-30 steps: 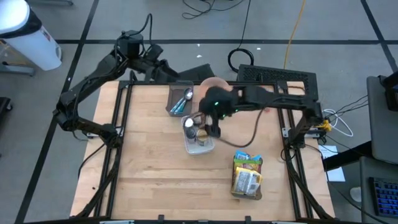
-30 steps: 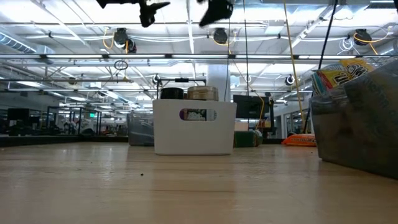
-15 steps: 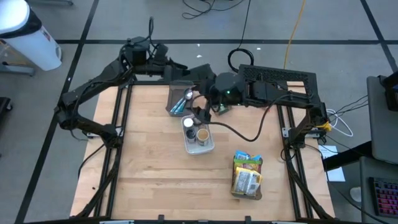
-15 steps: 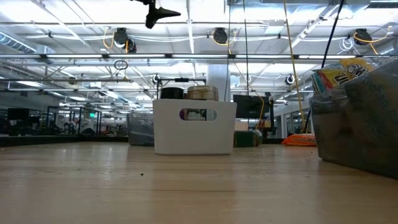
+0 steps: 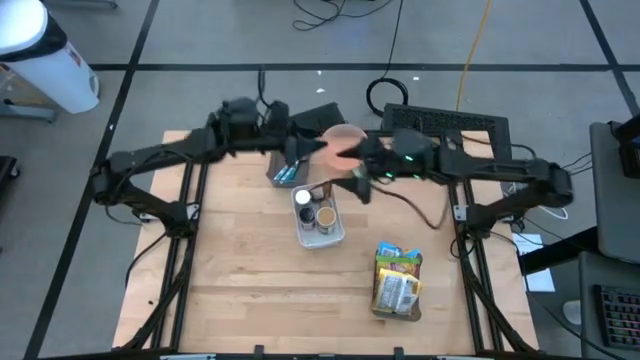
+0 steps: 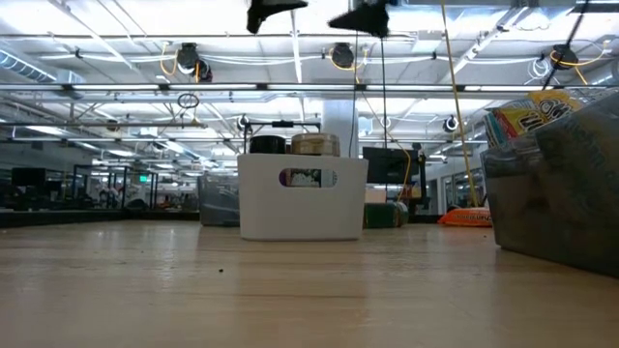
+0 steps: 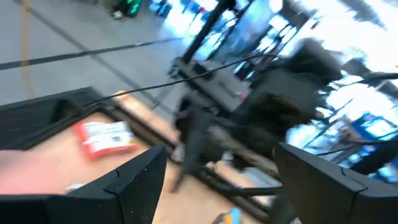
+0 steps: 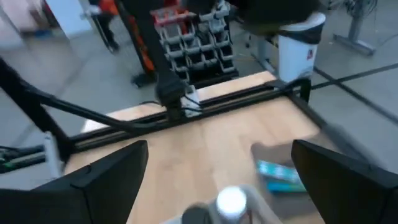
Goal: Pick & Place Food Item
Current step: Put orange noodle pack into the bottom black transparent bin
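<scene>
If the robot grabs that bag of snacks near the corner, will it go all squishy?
Probably. The snack bag looks soft and crinkled, so it would likely sag and crumple when squeezed. It lies flat on the table, so it shouldn't roll. Its shiny wrapping might slip.

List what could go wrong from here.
1. The left gripper and right gripper, both open and empty, hang close together above the table's far edge; the arms could collide.
2. A cable drapes from the right arm beside the white bin; it might snag the bin or its jars.
</scene>
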`<state>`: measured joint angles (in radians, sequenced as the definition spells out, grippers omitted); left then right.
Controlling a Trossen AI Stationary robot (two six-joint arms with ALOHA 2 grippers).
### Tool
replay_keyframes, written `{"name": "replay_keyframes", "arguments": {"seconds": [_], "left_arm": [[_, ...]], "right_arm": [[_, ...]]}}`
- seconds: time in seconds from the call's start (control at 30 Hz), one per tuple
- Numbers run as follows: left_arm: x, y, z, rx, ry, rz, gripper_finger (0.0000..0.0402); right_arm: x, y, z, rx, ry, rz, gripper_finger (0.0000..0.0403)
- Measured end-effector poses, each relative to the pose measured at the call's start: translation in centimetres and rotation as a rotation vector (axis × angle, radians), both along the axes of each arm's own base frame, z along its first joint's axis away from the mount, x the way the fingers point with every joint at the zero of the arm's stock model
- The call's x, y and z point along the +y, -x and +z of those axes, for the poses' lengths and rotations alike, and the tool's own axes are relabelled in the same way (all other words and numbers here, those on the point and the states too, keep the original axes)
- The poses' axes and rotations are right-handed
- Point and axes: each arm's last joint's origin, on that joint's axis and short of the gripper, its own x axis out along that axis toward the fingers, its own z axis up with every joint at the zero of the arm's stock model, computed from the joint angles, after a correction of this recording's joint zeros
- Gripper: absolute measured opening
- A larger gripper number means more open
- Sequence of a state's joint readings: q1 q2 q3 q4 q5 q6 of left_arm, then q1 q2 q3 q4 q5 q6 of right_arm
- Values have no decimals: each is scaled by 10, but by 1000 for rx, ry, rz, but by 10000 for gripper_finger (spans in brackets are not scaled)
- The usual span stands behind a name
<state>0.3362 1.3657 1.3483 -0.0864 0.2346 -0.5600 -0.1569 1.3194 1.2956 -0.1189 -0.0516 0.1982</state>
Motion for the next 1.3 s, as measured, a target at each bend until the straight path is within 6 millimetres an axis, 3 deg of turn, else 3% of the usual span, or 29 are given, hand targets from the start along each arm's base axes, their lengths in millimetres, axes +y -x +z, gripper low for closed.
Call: {"name": "replay_keyframes", "arguments": {"seconds": [0.23,0.43,0.6,0.87,1.07,1.3], "left_arm": [[-39,-33,-33,-95,25,40,308],[-64,-63,-52,-125,38,91,308],[-71,-80,-70,-121,74,94,308],[-62,-82,-79,-67,55,87,308],[-46,-80,-83,-21,67,4,308],[-27,-76,-87,29,71,-66,308]], "right_arm": [[10,62,-29,-360,-50,-3,392],[12,98,-56,-465,-141,-31,392],[0,110,-72,-447,-200,-115,392],[-25,120,-70,-451,-264,-98,392],[-42,125,-57,-234,-199,-155,392],[-63,118,-34,250,-51,-311,392]]}}
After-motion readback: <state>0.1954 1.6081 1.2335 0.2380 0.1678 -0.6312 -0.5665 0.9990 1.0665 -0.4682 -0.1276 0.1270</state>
